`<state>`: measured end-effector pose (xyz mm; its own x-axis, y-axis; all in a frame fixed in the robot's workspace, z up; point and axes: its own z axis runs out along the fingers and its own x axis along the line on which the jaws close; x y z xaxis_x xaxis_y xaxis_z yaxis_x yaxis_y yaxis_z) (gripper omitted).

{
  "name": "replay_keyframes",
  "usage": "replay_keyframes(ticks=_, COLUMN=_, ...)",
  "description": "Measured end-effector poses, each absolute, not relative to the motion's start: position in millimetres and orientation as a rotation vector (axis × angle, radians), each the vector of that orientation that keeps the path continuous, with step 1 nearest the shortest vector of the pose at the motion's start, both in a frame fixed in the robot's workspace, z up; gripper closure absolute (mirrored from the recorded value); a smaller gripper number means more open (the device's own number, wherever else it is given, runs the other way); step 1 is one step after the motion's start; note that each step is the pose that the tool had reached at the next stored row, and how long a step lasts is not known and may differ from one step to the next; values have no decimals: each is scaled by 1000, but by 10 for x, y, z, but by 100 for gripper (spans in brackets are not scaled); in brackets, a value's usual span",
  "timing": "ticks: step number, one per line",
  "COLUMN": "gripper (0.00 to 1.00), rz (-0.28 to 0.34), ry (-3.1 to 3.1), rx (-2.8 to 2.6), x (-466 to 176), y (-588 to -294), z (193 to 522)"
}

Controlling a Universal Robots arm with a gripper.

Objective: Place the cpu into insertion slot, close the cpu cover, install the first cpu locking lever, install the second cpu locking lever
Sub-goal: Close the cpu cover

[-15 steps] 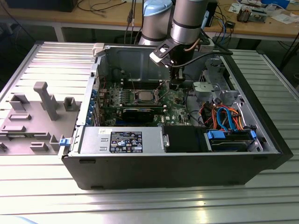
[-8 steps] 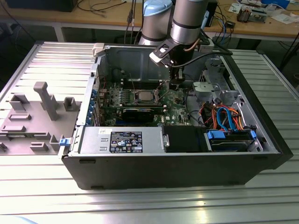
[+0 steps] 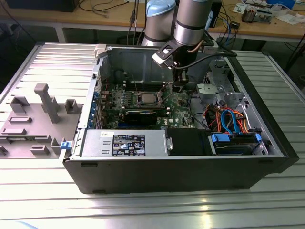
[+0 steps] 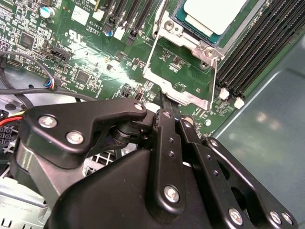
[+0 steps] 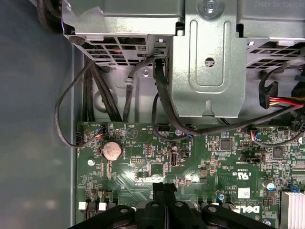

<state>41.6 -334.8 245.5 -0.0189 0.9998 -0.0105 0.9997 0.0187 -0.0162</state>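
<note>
Currently seated: cpu, silver top up, in insertion slot on green motherboard. Cpu cover swung open, bare board visible through its square window, free edge toward claw. Claw narrow, fingers pressed together, nothing visible between them, tips just beside cover's edge. All housed inside open computer case, set on ribbed metal counter.
</note>
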Motion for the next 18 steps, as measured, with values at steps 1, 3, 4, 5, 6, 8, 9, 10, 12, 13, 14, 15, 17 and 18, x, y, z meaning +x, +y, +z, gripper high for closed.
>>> replay_keyframes(ticks=1, gripper=89, rz=30, ry=-2239, rx=-2197, x=416, y=-3348, z=2454)
replay_keyframes(ticks=3, gripper=89, rz=31, ry=-2239, rx=-2197, x=416, y=-3348, z=2453)
replay_keyframes(ticks=4, gripper=89, rz=32, ry=-2238, rx=-2197, x=416, y=-3348, z=2453)
replay_keyframes(ticks=5, gripper=89, rz=33, ry=-2238, rx=-2196, x=416, y=-3348, z=2452)
replay_keyframes(ticks=6, gripper=89, rz=33, ry=-2238, rx=-2196, x=416, y=-3348, z=2452)
replay_keyframes(ticks=8, gripper=89, rz=34, ry=-2237, rx=-2196, x=416, y=-3348, z=2452)
replay_keyframes(ticks=9, gripper=89, rz=34, ry=-2237, rx=-2195, x=416, y=-3348, z=2451)
replay_keyframes(ticks=10, gripper=89, rz=35, ry=-2237, rx=-2195, x=416, y=-3348, z=2451)
replay_keyframes(ticks=12, gripper=89, rz=36, ry=-2236, rx=-2195, x=416, y=-3348, z=2450)
replay_keyframes(ticks=13, gripper=89, rz=36, ry=-2236, rx=-2194, x=416, y=-3348, z=2450)
replay_keyframes(ticks=14, gripper=89, rz=38, ry=-2235, rx=-2194, x=416, y=-3348, z=2448)
replay_keyframes(ticks=15, gripper=89, rz=40, ry=-2235, rx=-2193, x=416, y=-3348, z=2446)
replay_keyframes(ticks=17, gripper=89, rz=40, ry=-2234, rx=-2192, x=416, y=-3348, z=2445)
replay_keyframes(ticks=18, gripper=89, rz=41, ry=-2234, rx=-2192, x=416, y=-3348, z=2445)
